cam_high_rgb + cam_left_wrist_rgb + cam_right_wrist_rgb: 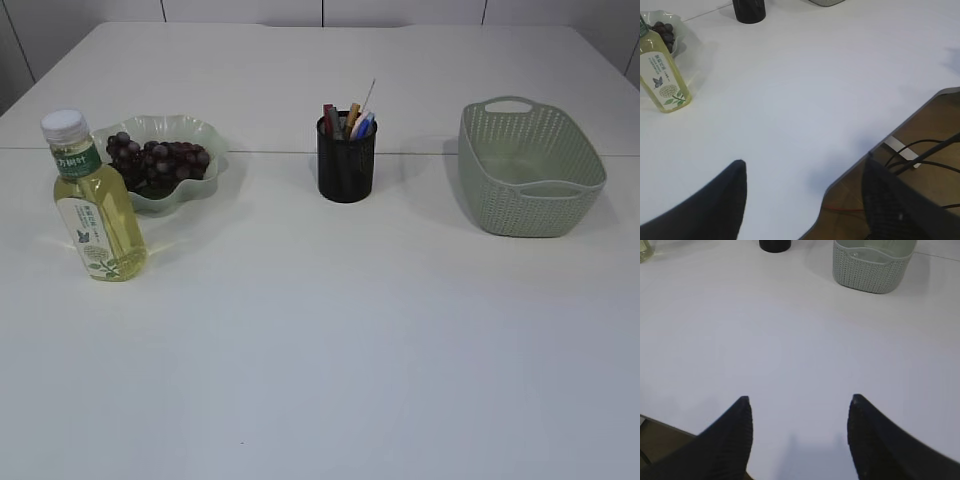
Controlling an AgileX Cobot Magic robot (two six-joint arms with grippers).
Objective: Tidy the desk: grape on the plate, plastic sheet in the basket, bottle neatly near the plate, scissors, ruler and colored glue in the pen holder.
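Dark grapes [158, 158] lie on the pale green wavy plate [215, 150] at the back left. The bottle [95, 200], yellow liquid under a white cap, stands upright just in front of the plate's left side. The black mesh pen holder [346, 165] holds red, orange and blue tops and a thin pale stick. I cannot tell scissors, ruler and glue apart. No plastic sheet shows in the green basket [530, 170]. My left gripper [805, 167] hangs open over the table's near edge, and my right gripper [799, 401] is open above bare table. Both are empty.
In the left wrist view the bottle [662, 75] and plate [686, 35] are far left, with the table edge [900, 131] and cables [920, 155] at the right. The right wrist view has the basket [872, 267] and pen holder [775, 245] at the top.
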